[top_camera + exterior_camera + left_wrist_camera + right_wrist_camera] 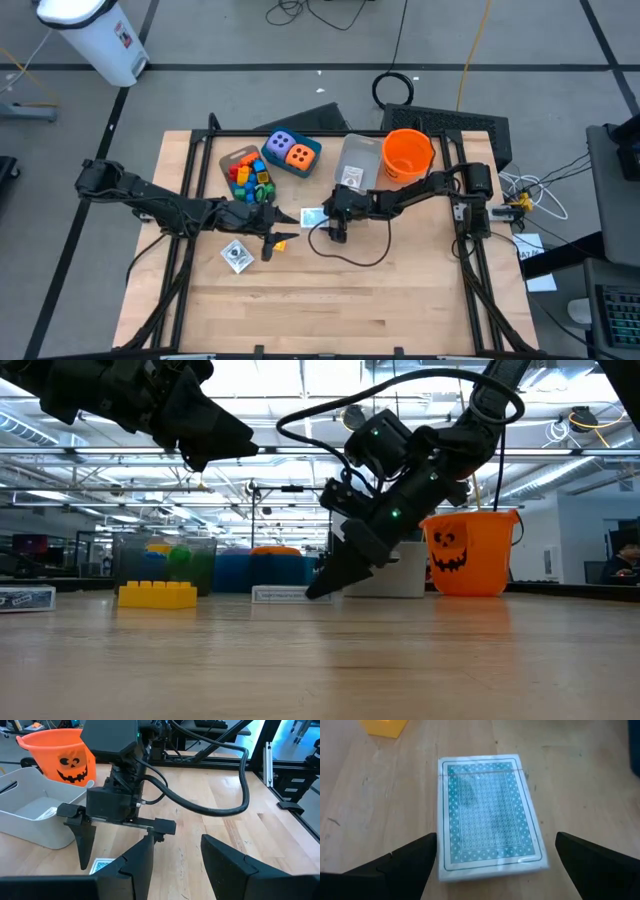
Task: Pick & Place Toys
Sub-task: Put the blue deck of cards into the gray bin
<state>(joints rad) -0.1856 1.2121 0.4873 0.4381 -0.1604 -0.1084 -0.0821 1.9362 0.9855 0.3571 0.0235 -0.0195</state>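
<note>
The right claw (495,855) hangs spread wide over a teal-backed card pack (487,810), lined up to straddle it; the left claw (175,865) waits nearby, half-spread and empty.

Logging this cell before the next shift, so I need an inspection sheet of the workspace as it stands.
Surface: wooden table, front part bare.
Job's things: card deck flat on the wood; yellow brick nearby; second card pack; tray of bricks; purple die and orange die.
Clutter: orange bucket, grey bin.
Grippers: right gripper open, straddling the deck, not touching it; left gripper part open, empty, raised above the table.
Cables: black cable looping over the table.
Surroundings: white bin on the floor.
</note>
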